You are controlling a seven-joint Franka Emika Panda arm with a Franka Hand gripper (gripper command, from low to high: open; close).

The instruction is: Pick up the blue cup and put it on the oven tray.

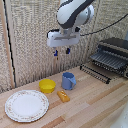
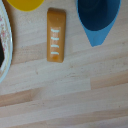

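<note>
The blue cup (image 1: 68, 80) stands upright on the wooden table (image 1: 95, 105), handle toward the oven tray (image 1: 102, 67), well below the gripper (image 1: 62, 51), which hangs downward, jaws apart.

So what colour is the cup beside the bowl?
Blue; the cup shows best in the exterior view, next to the yellow bowl.

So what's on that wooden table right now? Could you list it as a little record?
arm: white robot arm, gripper hanging above the table, holding nothing
cup: small blue mug with side handle, upright on the table
bowl: low yellow bowl beside the mug
pastry: orange bread-like bar in front of the mug
plate: round floral-rimmed plate, exterior view's left
tray: dark wire oven rack, bare, exterior view's right
</note>
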